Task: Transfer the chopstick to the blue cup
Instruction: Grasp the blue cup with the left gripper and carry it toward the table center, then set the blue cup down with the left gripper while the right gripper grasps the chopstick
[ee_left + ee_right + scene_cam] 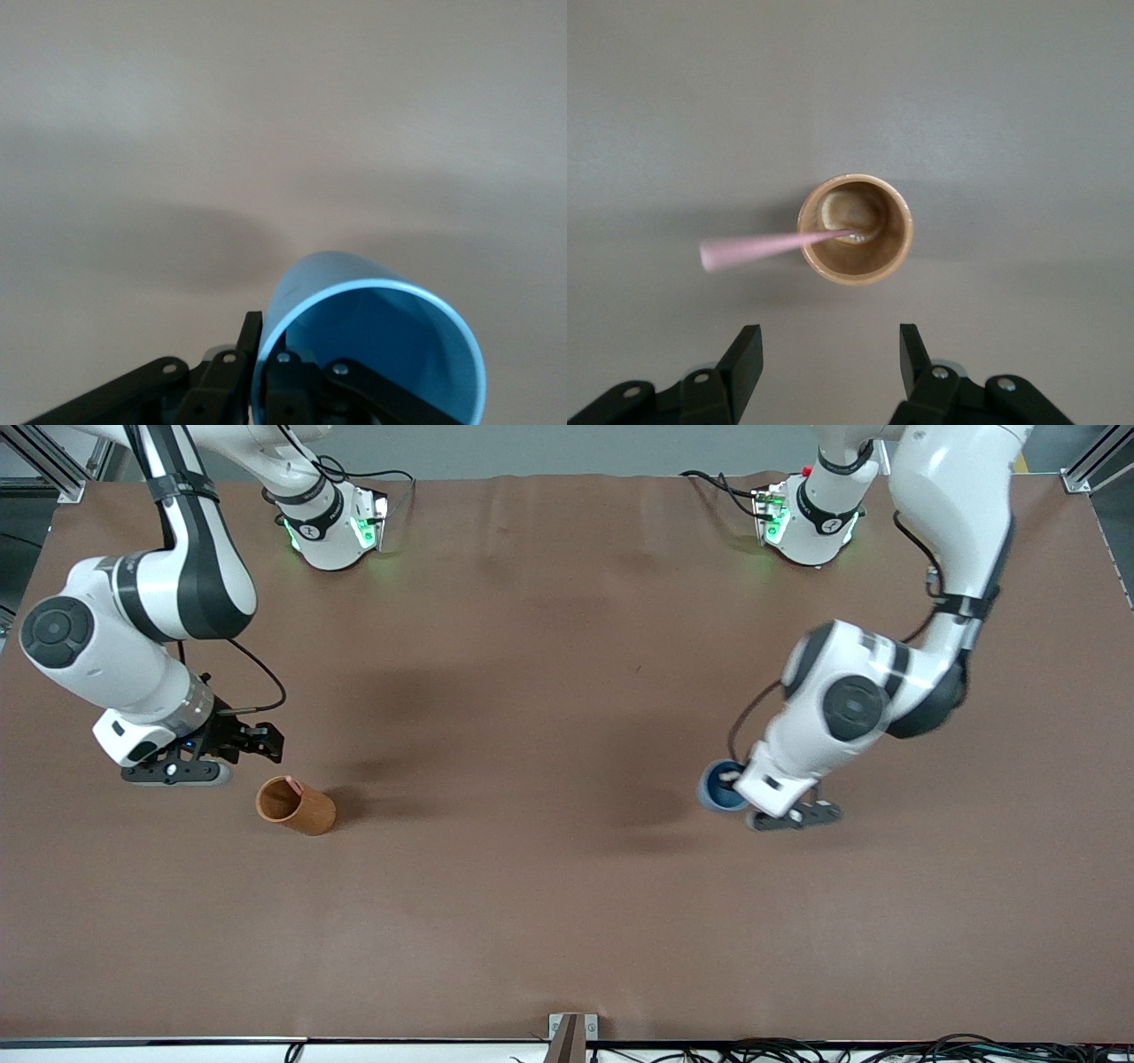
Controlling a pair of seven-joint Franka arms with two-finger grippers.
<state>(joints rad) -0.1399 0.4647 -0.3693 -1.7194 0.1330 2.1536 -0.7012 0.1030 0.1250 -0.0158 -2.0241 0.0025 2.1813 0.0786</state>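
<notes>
Front view, left gripper [257,372] pinching blue cup [372,345] rim, right gripper [831,359] wide (chopstick [771,246] untouched)

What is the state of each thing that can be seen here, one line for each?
chopstick: standing slanted in the orange-brown cup, top end leaning out over the rim, not gripped.
orange-brown cup: upright on the table, holding the chopstick.
blue cup: gripped at its rim, empty as far as its inside shows.
left gripper: shut on the blue cup's wall.
right gripper: open, above the orange-brown cup, holding nothing.

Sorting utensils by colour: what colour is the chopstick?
Pale pink chopstick; clearest in the right wrist view.
</notes>
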